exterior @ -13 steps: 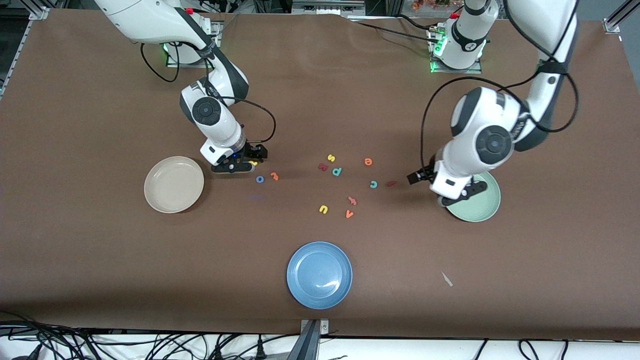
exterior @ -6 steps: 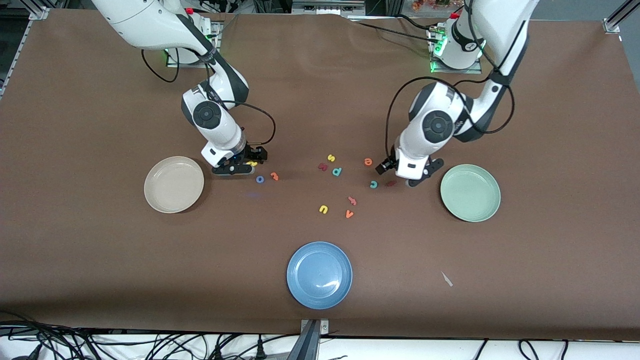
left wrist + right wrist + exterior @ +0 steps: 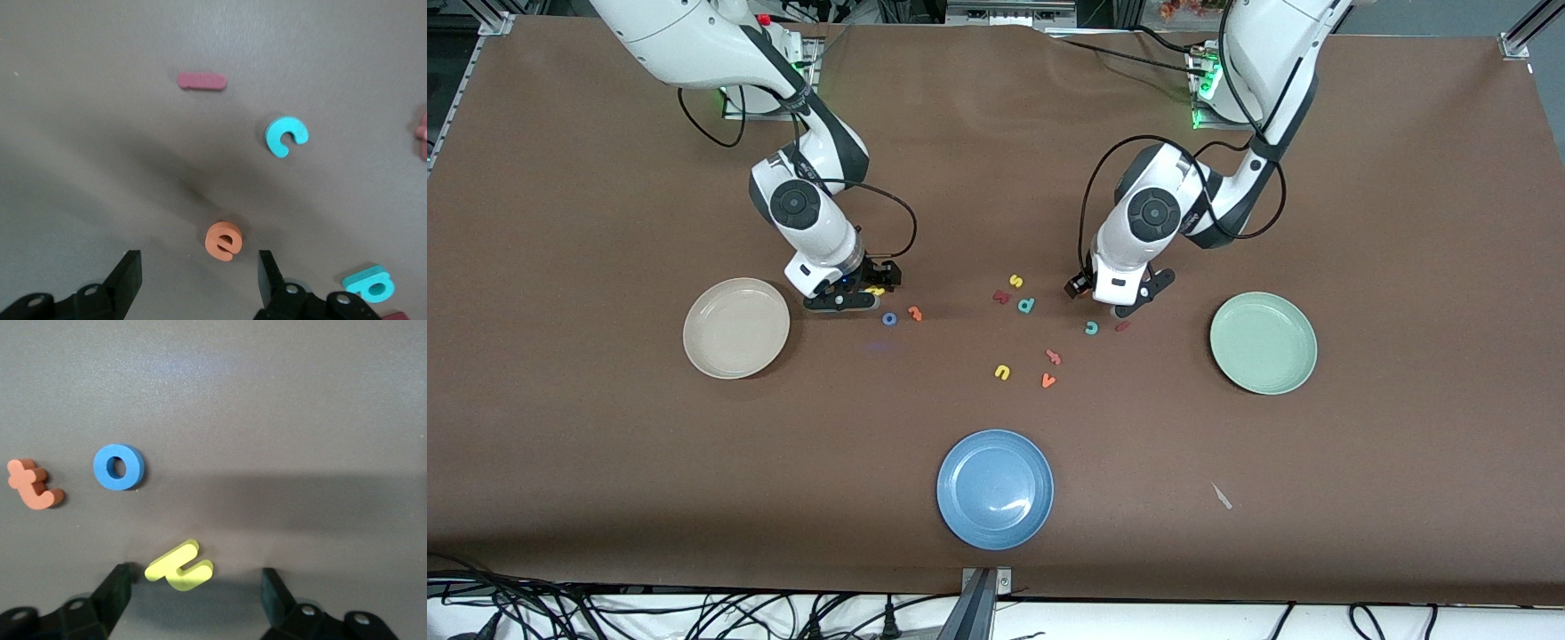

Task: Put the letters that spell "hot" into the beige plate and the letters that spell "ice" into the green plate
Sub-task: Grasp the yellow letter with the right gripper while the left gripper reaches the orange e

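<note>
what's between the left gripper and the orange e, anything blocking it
Nothing visible. The left gripper is open with the orange e lying on bare table between its fingers; the teal c and dark red i lie apart from it.

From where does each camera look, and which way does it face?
Front view: high across the table, facing both arms; beige plate, green plate.
Left wrist view: on the left wrist, looking down at e, c, i; left gripper fingers show.
Right wrist view: same, over h, o, t; right gripper.
Shared: c, o.
</note>
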Motion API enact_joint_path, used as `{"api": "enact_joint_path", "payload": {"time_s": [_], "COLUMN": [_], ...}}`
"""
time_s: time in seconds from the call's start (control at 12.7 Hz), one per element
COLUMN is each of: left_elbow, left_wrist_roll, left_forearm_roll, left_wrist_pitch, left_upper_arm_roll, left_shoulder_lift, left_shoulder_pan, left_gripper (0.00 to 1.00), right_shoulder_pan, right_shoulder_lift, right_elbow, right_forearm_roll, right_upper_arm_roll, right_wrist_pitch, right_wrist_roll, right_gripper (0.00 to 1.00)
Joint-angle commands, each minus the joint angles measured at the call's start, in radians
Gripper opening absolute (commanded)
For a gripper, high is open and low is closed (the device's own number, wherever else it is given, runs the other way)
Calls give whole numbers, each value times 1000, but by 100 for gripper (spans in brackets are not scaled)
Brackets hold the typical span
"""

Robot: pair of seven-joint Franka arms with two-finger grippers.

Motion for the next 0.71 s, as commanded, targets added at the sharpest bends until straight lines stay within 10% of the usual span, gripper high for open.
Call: {"api": "enact_joint_path", "payload": {"time_s": [0.0,0.63], "left_elbow": [-2,10], "left_wrist_roll": [-8,-5], "left_forearm_roll": [-29,-15], "left_wrist_pitch": [42,72], "left_upper_arm_roll": [7,9], "left_shoulder_lift": [19,49], "left_shoulder_pan": [-24,-32], "left_gripper": [67,53], "right_shoulder_pan": [15,20], "right_shoulder_lift": [20,24], "right_elbow": [4,4], "right_forearm_roll": [-24,-29], "right_upper_arm_roll": [-10,-18], "right_wrist_pitch": [27,27], "right_wrist_roll": [17,17], "right_gripper": [76,40]}}
